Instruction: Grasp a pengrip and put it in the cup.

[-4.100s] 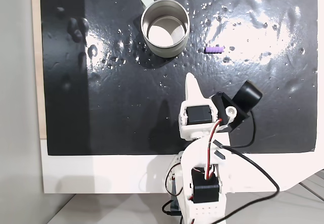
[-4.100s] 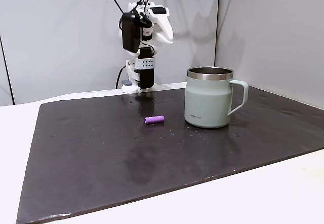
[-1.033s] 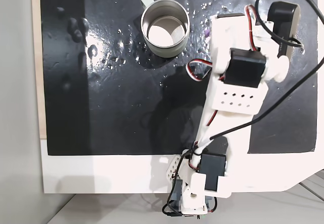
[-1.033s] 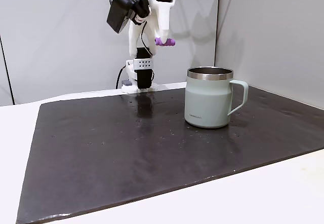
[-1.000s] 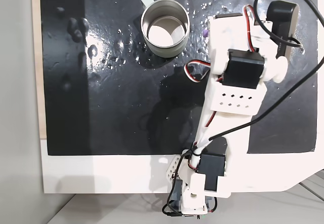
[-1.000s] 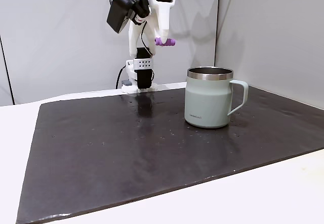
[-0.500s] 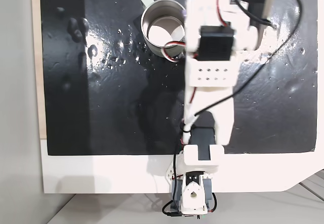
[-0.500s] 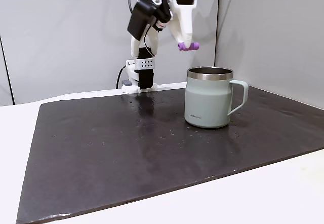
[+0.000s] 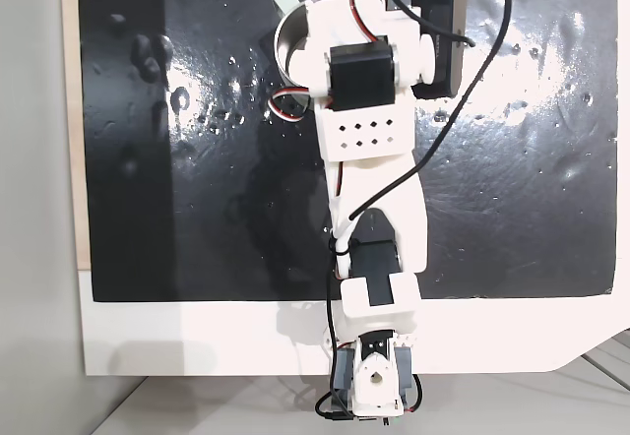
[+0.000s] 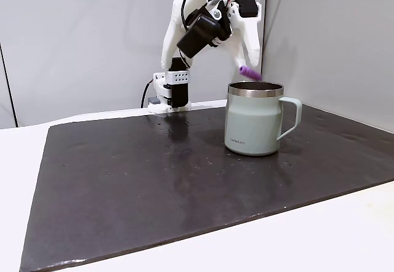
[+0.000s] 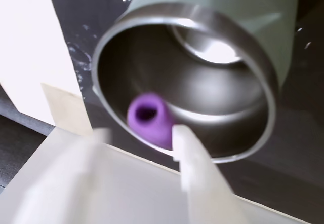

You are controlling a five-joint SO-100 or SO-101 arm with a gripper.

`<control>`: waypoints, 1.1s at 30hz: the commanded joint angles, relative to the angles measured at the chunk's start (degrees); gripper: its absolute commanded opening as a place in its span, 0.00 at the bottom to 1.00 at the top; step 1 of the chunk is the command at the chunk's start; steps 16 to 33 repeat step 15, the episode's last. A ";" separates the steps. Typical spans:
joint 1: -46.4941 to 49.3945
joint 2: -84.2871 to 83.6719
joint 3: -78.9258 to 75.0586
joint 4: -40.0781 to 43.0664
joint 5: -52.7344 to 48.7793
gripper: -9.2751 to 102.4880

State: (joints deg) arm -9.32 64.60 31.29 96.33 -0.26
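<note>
Wrist view puts the small purple ribbed tube of a pengrip point(image 11: 149, 118) end-on, its hollow bore facing the camera, hanging over the open mouth of the round pale green metal mug point(image 11: 202, 82). The pale plastic gripper point(image 11: 144, 143) has its jaws open, letting go of the pengrip, one finger point(image 11: 190, 155) lying along the tube's right side.

By its look the pengrip is very light, soft and a little springy, so a gentle pinch across its middle should serve; its ribs likely help against slipping, and it seems in no danger of breaking.

From the side fixed view the pengrip point(image 10: 249, 72) tilts downward just above the near-left part of the mug's steel rim point(image 10: 255, 89), clear of the dark mat point(image 10: 154, 186) on the bench. Seen from above, the arm point(image 9: 369, 140) covers most of the mug point(image 9: 285, 41).
</note>
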 commanded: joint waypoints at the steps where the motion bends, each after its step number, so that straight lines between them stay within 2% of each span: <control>1: -0.70 5.01 0.44 0.53 -1.14 0.41; 33: -2.81 7.91 5.10 0.53 -1.14 0.42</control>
